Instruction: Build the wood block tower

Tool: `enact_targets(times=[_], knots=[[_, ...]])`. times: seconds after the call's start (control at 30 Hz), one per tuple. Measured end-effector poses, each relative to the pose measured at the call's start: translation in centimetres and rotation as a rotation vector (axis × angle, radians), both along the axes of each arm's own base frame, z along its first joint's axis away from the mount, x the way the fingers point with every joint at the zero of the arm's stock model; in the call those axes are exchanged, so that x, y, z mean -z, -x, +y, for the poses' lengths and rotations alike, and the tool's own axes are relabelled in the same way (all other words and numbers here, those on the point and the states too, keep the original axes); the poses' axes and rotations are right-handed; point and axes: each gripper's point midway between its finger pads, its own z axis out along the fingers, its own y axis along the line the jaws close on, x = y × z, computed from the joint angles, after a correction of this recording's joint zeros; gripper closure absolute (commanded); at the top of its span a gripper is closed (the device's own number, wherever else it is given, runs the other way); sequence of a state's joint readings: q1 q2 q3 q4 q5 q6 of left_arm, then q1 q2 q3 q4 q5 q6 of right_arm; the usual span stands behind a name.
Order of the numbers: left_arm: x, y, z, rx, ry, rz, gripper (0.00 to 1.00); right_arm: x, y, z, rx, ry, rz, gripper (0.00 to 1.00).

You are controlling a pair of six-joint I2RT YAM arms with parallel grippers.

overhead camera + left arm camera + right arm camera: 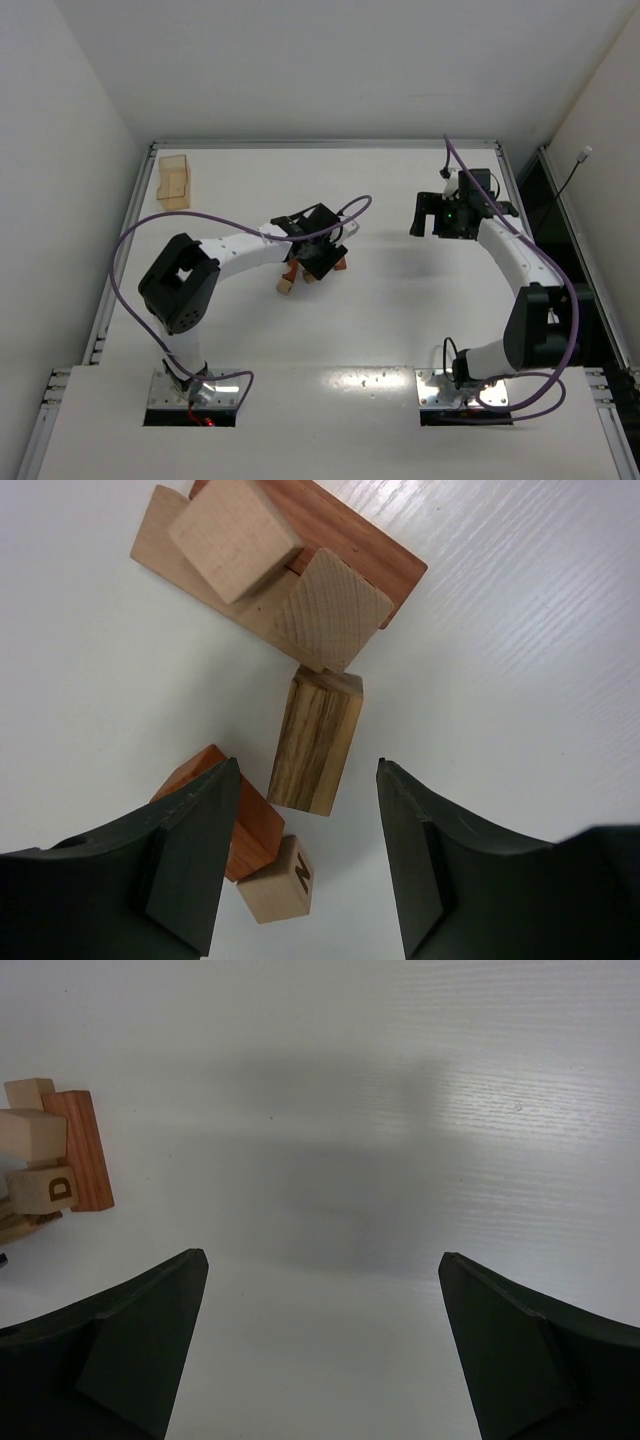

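Seven wood blocks [333, 610] are counted in the left wrist view, lying loose near the middle of the counter [400, 300], slightly toward its left edge. Two light cubes [235, 540] rest on a reddish-brown plank [350, 535] and a tan plank [160, 545]. A striped bar [315, 740] touches one cube at its corner. A reddish-brown block [250, 825] and a lettered cube [280, 880] lie just beside it. The left fingers [190, 860] are released and spread, holding nothing, with the striped bar seen between them (contact cannot be told). The right fingers [140, 1360] are likewise released, over bare counter toward the right edge, well apart from the blocks. A translucent box [174, 180] stands in the far left corner.
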State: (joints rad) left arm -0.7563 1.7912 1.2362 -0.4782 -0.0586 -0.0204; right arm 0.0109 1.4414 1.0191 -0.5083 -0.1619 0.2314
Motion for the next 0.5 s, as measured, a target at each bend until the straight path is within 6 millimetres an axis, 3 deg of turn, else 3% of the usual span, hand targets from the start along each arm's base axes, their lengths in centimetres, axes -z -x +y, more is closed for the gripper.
enact_targets(times=[0.43, 0.5], knots=[[1.7, -0.2, -0.2, 0.036, -0.024, 0.014, 0.47, 0.7, 0.0, 0.0, 0.000, 0.001, 0.021, 0.01], [1.9, -0.2, -0.3, 0.037, -0.024, 0.018, 0.50, 0.7, 0.0, 0.0, 0.000, 0.001, 0.022, 0.01]])
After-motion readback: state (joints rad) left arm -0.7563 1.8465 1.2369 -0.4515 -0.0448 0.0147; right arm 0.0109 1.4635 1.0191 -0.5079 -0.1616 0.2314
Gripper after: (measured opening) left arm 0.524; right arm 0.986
